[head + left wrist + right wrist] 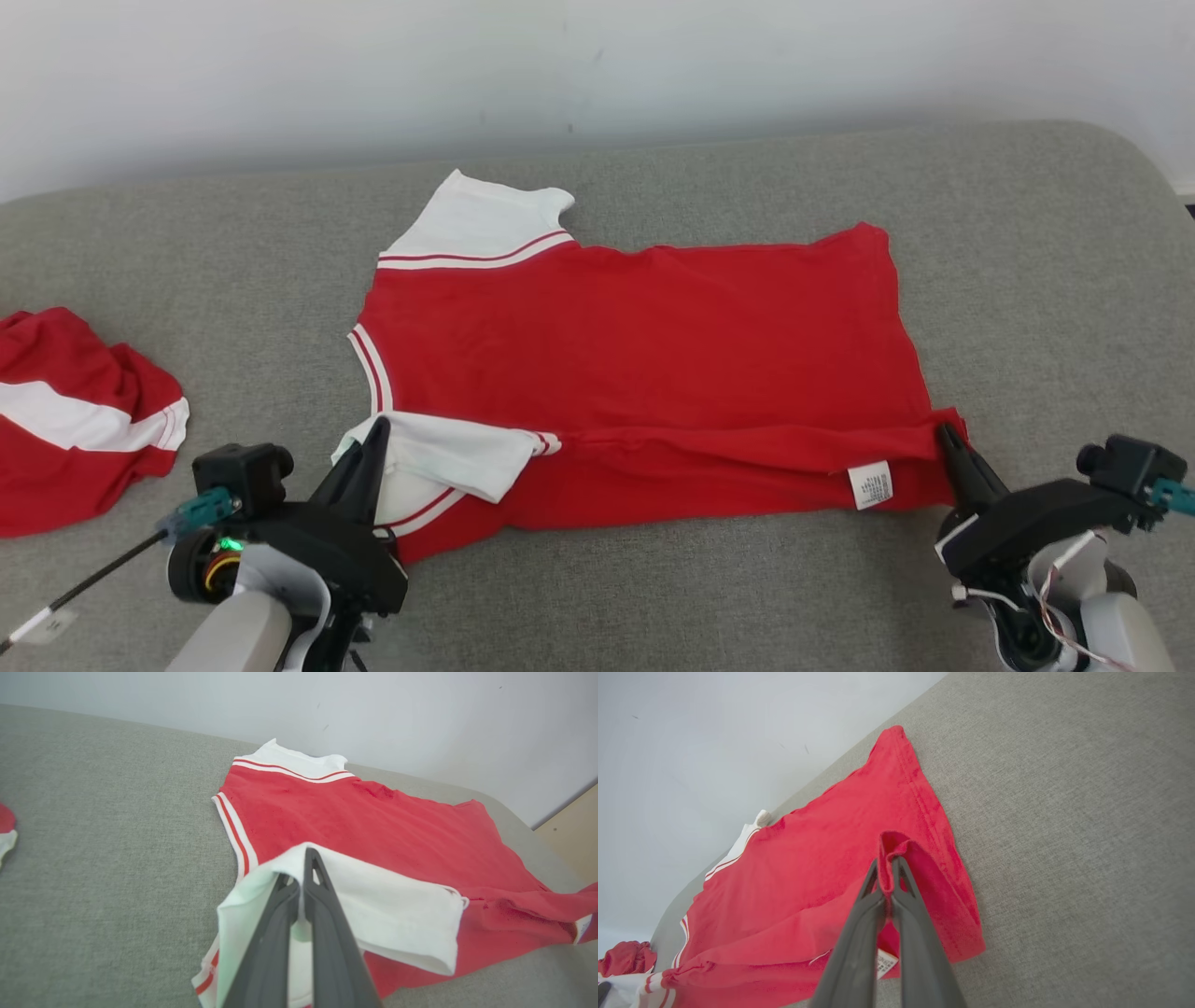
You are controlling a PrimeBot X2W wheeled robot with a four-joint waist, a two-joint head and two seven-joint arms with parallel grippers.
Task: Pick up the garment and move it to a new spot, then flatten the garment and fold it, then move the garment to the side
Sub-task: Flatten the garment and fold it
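Left gripper [376,427] pinching garment [635,336] sleeve [457,453], right gripper [945,434] pinching its corner [920,443]

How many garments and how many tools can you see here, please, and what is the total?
Red-and-white cloth garments: 2 (spread shirt, crumpled garment)
Dark two-fingered tools: 2 (left tool, right tool)
Total: 4

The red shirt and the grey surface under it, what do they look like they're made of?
The red shirt is probably a soft knit such as cotton jersey, matte; it drapes limply, creases, and shows a stitched hem and a sewn-in care label. The grey surface looks like woven upholstery fabric, matte and flecked, with a rounded corner; padding beneath is a guess.
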